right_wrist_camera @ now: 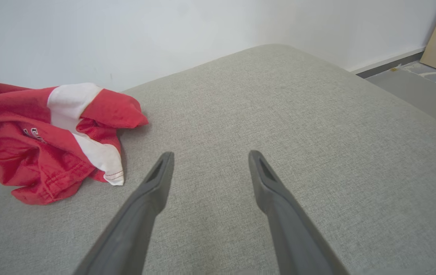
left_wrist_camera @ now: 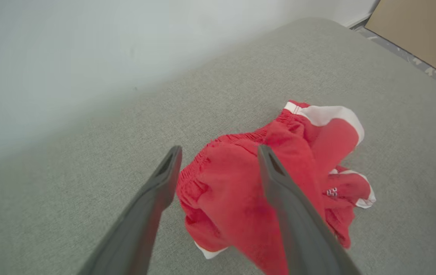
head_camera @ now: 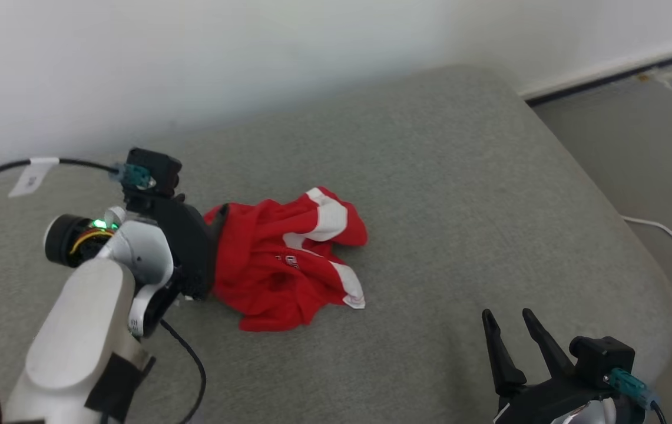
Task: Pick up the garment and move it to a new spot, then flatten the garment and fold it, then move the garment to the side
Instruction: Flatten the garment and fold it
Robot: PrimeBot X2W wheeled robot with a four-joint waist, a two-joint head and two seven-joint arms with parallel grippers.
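Head view: the red garment [head_camera: 288,259] lies crumpled mid-left on the grey cushion [head_camera: 459,176]. The left gripper [head_camera: 218,219] is at its left edge, and the right gripper [head_camera: 507,315] is well apart at near right.
Left wrist view: jaws apart, garment between and beyond them; contact unclear.
Right wrist view: jaws apart over bare cushion, garment far left.

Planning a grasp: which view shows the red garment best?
Head view: nearly the whole red garment from above, only its left edge behind the left arm. Left wrist view: close, one finger crossing it. Right wrist view: side-on, cropped.
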